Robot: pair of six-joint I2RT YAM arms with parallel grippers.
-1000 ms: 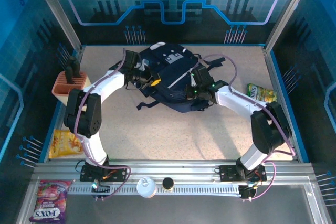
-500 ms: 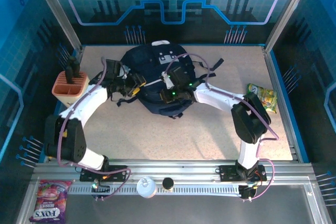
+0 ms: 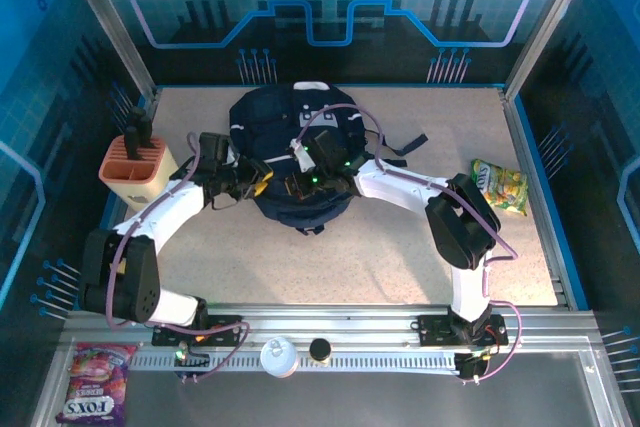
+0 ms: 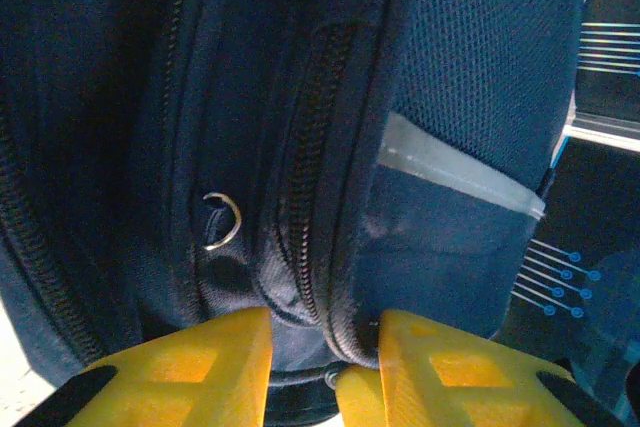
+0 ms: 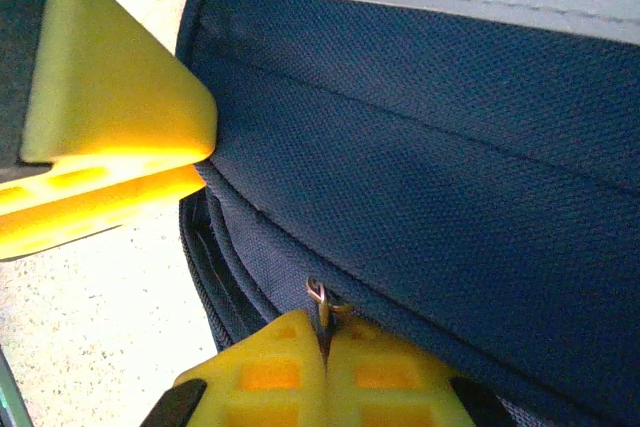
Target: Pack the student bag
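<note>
The student bag, dark navy with thin white stripes, lies at the back middle of the table. My left gripper is at the bag's near left edge. In the left wrist view its yellow fingers are closing on a fold of navy fabric with a zipper line, and a small metal ring hangs just beyond. My right gripper is close beside it on the bag's near edge. Its jaws are shut on a small metal zipper pull. The left gripper's yellow finger shows in the right wrist view.
An orange holder with dark items stands at the left edge. A green-yellow snack packet lies on the right. Black bag straps trail to the right. A purple sweets packet and two small round things sit on the front rail.
Both arms swung left and the bag slid left with them. The left gripper opened and is now closing again on the bag's edge. The right gripper stayed shut.
</note>
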